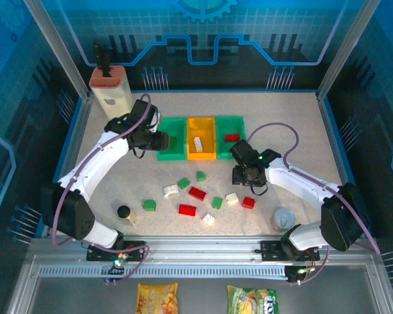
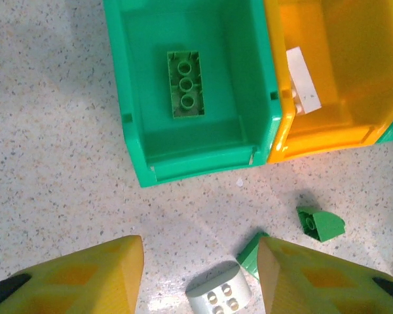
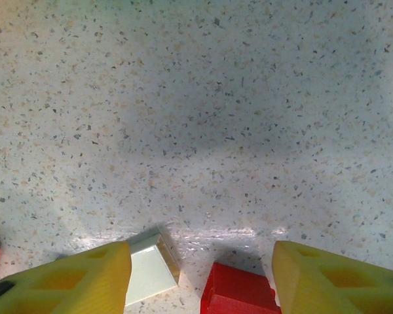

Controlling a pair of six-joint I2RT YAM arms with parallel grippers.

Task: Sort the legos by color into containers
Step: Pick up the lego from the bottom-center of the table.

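Where clutter stood: beige terracotta-topped holder (image 1: 111, 91) rear left; dark-topped jar (image 1: 123, 212), grey cup (image 1: 285, 218) front.
Plastic studded bricks (image 1: 197, 193) loose on tabletop (image 1: 295, 131): four green, three red, three white.
Joined plastic bins (image 1: 201, 156): three, one brick each.
Left pincer (image 2: 200, 268), right pincer (image 3: 200, 261): apart, empty.

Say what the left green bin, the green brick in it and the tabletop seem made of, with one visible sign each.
Left green rectangular bin: moulded plastic, semi-glossy; soft highlights, rounded rim.
Green studded brick: hard plastic, fairly matte; crisp moulded underside tubes.
Pale speckled tabletop: perhaps stone-effect laminate or composite, smooth; glare near the bottom, exact material unclear.
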